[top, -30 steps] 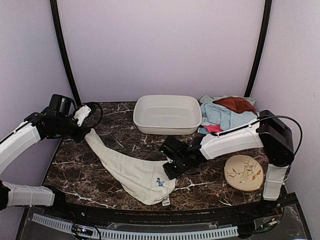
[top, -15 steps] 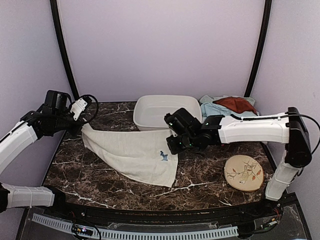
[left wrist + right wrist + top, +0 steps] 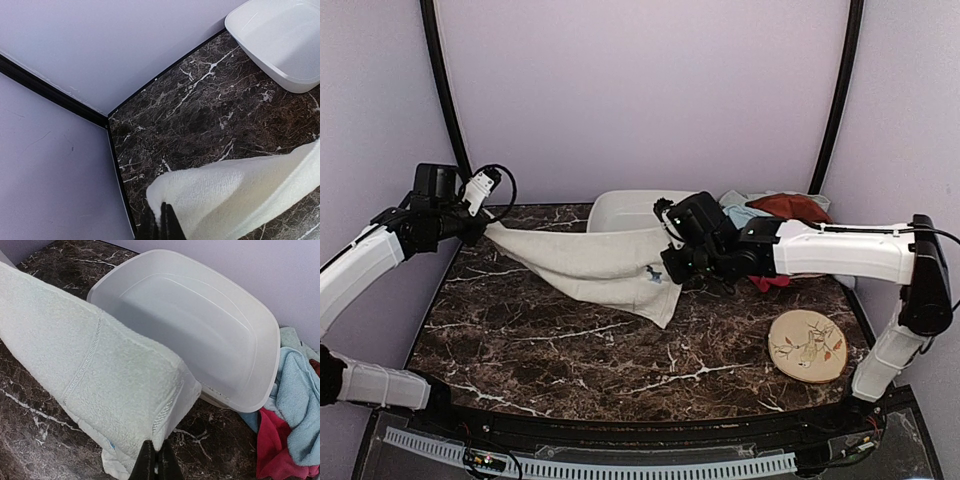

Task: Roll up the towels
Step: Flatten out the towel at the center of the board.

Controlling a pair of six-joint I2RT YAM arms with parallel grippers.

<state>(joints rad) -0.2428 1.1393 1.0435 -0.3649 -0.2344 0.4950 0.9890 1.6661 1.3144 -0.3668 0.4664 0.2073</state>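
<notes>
The left gripper (image 3: pixel 483 229) and right gripper (image 3: pixel 670 269) are each pinching one end of the cream towel (image 3: pixel 590 262), stretching it in the air near the back edge of the counter (image 3: pixel 570 350). The towel is hiding the front wall of the white basin (image 3: pixel 625 208). The right arm is covering part of the towel pile (image 3: pixel 790 208) in the back right corner.

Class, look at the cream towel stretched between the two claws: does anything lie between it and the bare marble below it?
Nothing visible does. The cream towel hangs over bare marble tabletop. The white basin sits behind it, and the leaf-patterned disc lies off to the right.
</notes>
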